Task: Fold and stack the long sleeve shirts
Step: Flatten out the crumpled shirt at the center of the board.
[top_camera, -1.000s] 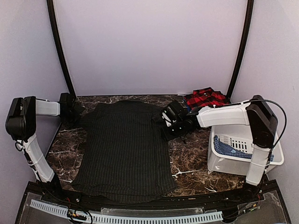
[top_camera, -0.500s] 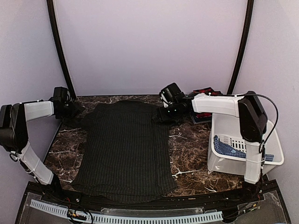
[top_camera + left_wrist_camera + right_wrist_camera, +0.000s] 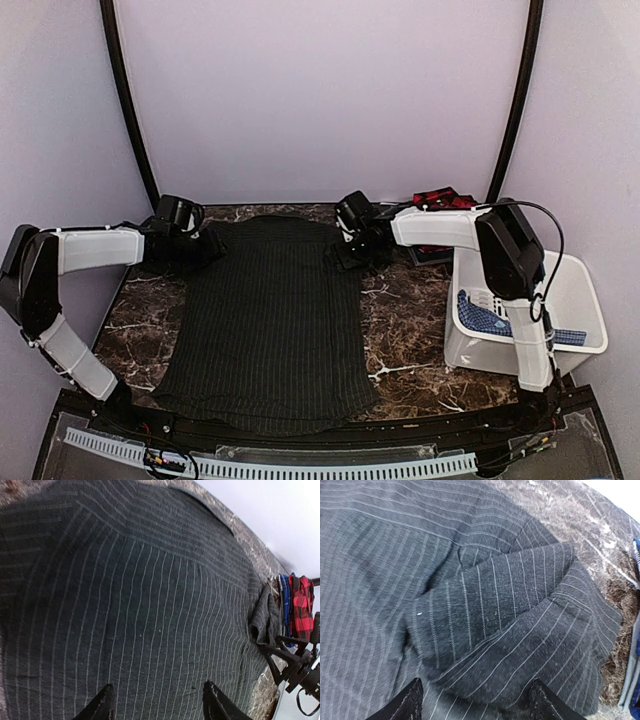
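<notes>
I saw a charcoal shirt (image 3: 268, 320) with pale pinstripes mid-table, a red-and-black plaid shirt (image 3: 440, 197) far right, a white bin (image 3: 480, 355) right, blue cloth (image 3: 480, 315) inside, brown white-veined marble table (image 3: 410, 320).

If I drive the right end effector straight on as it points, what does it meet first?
Most likely the bunched sleeve of the dark pinstripe shirt, directly ahead of the right end effector; it looks close, though depth is unclear.
</notes>
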{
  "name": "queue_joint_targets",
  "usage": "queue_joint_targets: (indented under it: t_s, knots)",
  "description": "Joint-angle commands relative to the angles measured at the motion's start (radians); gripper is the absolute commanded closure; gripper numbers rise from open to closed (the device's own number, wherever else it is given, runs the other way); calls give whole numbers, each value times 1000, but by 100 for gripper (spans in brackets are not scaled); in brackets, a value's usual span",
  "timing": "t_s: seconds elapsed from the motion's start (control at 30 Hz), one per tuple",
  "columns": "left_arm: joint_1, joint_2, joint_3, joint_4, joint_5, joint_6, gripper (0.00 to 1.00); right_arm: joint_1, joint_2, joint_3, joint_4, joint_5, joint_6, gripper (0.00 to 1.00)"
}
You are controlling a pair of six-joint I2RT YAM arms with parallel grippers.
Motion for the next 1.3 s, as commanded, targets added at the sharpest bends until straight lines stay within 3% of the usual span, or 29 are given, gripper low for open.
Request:
queue_joint_targets:
  t_s: [0.0, 0.2, 0.37, 0.7, 0.83, 0.93, 1.17, 1.27]
  knots:
    - [-52, 86, -31, 56, 73, -44, 42, -37, 51, 50, -33, 48, -7, 33]
    - [-67, 158, -46, 82, 78, -61, 42, -122, 72, 60, -22, 15, 22, 51]
    - [-66, 238, 20, 26, 1, -16, 42, -176, 82, 79, -16, -29, 47, 60]
    - [-39, 382, 131, -50, -44, 23, 42, -196, 67, 95, -26, -45, 41, 94]
    - [-38, 368, 126, -61, -39, 24, 42, -196, 27, 67, -6, -63, 40, 100]
    - [-38, 347, 104, -65, -42, 31, 42, -196, -6, 57, -2, -80, 43, 100]
    - [-32, 277, 52, -80, -76, 58, 42, -188, -63, 23, -16, -76, 36, 54]
    - [-25, 263, 40, -81, -74, 64, 42, -187, -60, 4, -21, -64, 39, 44]
